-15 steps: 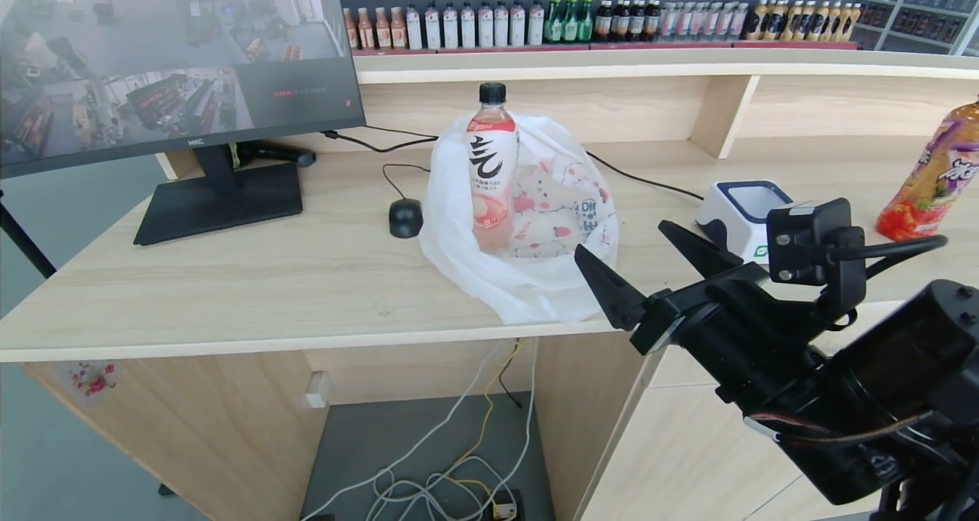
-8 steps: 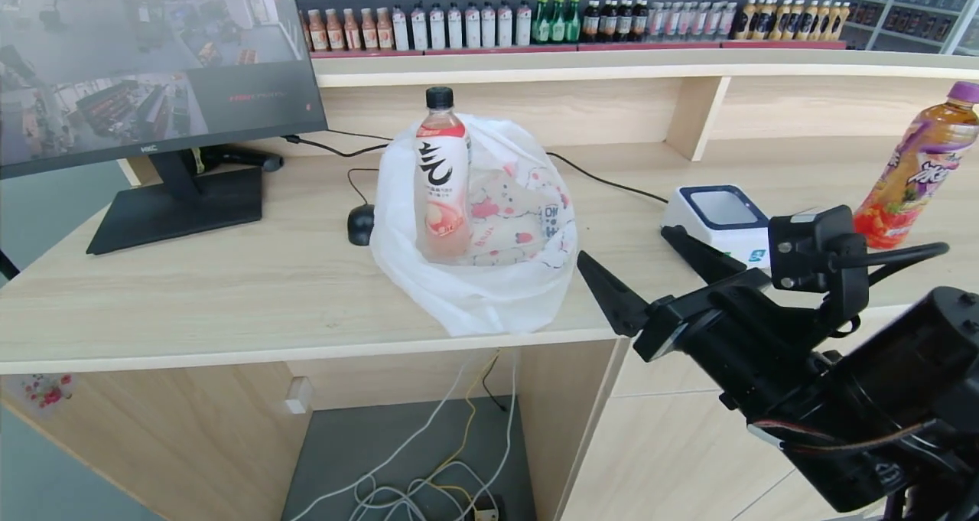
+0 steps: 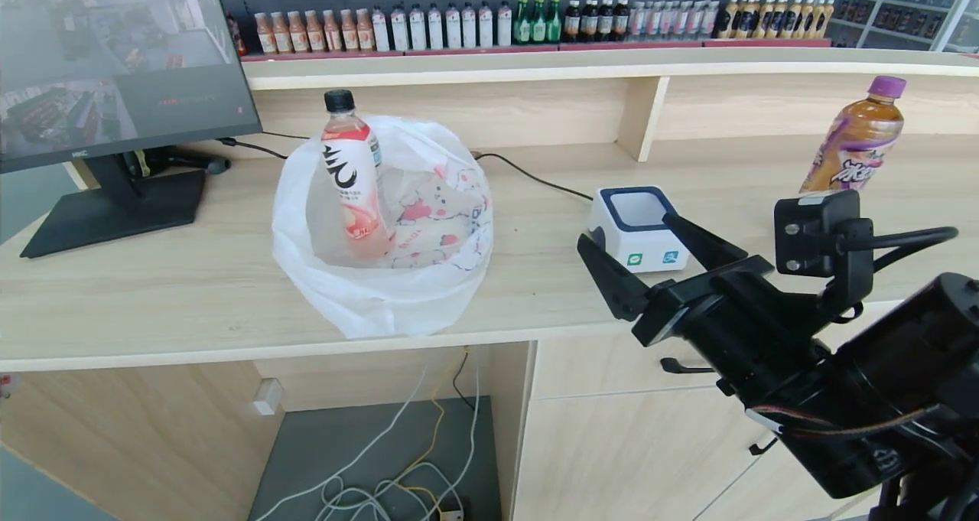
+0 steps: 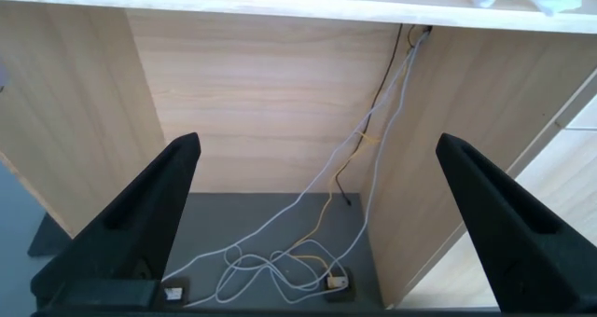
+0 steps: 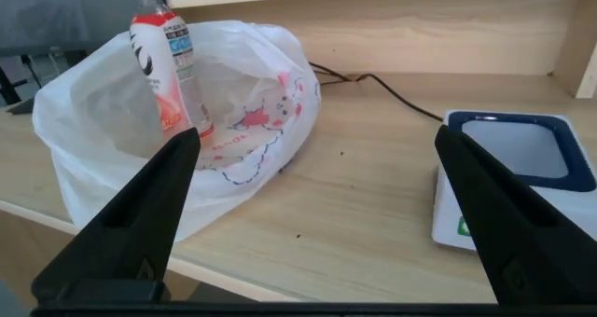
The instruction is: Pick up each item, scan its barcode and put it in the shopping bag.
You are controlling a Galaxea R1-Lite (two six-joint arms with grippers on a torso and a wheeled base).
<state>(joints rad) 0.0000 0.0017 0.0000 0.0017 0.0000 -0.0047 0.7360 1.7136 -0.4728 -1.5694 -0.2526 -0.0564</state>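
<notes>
Shop table (image 3: 191, 291), task partway: shopping bag (image 3: 382, 299) left; right hand (image 3: 626, 230) and left hand (image 4: 317, 149) both spread open, empty; scanner (image 3: 631, 209) centre; pink bottle (image 3: 352, 184) standing inside bag, apparently done; orange bottle (image 3: 853, 142) far right, not yet bagged.

Bright, even light from overhead covers the tabletop (image 3: 153, 291). The white shopping bag (image 3: 367, 310) casts only a faint, soft shadow at its base. The recess under the tabletop is dimmer. The scanner (image 3: 639, 234) window carries a pale sheen. The far shelf (image 3: 535, 58) bows slightly toward the head view's edges.
</notes>
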